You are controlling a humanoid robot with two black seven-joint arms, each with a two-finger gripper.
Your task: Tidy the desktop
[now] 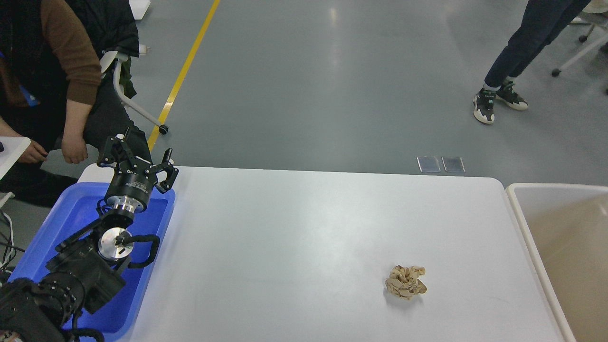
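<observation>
Where nothing covers it, desktop (294, 237) looks smooth, white, round-cornered.

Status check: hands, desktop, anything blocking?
Left hand open, empty, above blue tray. Right hand not in view. Desktop: one crumpled brown paper ball left, near cream bin. Nothing blocking.

Blue tray (161, 223) at left edge, cream bin (522, 223) at right, crumpled tan paper ball (405, 282) lying between them nearer the bin; yellow floor line (185, 71), seated person (61, 71), standing legs (517, 52) beyond
</observation>
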